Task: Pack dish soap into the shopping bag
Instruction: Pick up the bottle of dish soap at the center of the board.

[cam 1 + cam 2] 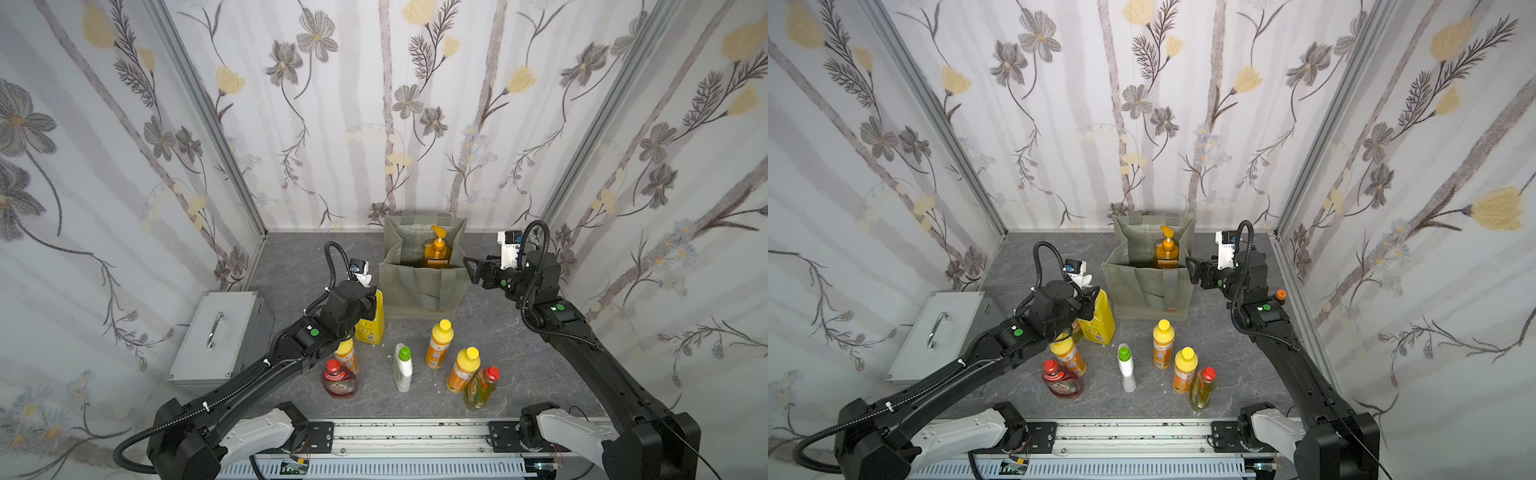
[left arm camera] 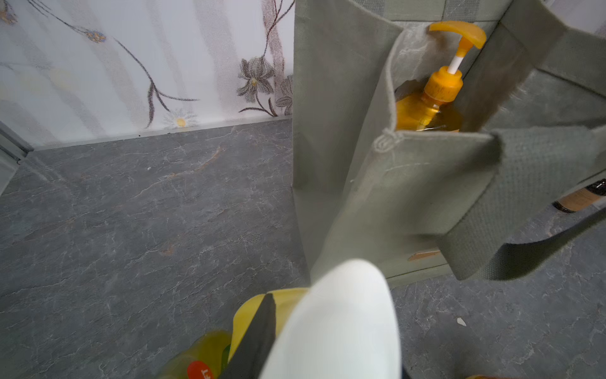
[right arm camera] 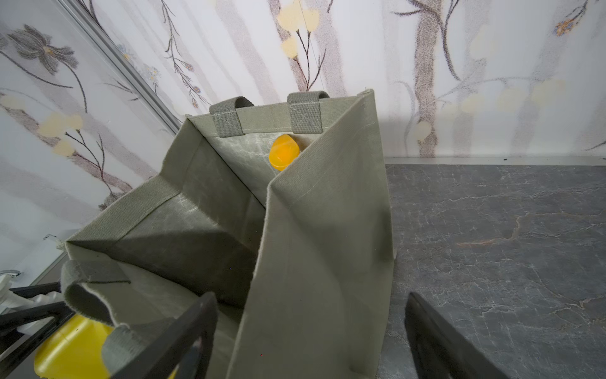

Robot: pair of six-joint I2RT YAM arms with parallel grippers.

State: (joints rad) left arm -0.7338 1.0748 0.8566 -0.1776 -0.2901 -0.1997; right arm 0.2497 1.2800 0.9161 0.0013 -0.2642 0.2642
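**A:** In both top views, what does the left gripper [image 1: 368, 298] have?

**B:** It sits at the neck of the big yellow pump bottle [image 1: 370, 324], a flat-sided glossy plastic jug standing upright beneath it. The wrist hides the jaws, so I cannot tell how far they have closed. The shopping bag [image 1: 415, 291], boxy grey-green woven fabric, stands just beyond that gripper on the grey veined table [image 1: 498, 353].

**A:** And the right gripper [image 1: 1192, 270]?

**B:** It is spread wide and empty, with its tips at the bag's side rim. Past those tips, inside the bag, an orange pump bottle [image 1: 1166, 253] stands upright.

**A:** The left wrist view?

**B:** One flat dark finger [image 2: 262, 328] lies against the yellow shoulder, beside the smooth white pump head [image 2: 337, 321]. The other finger is hidden. The bag stands ahead, and its strap handle [image 2: 524, 203] is coarse webbing that droops forward.

**A:** The right wrist view?

**B:** Two black fingers [image 3: 183, 341] stand far apart, and the bag's side wall [image 3: 311, 246] rises between them. The lining looks crinkled and waxy. The rounded orange pump top shows at the far corner.
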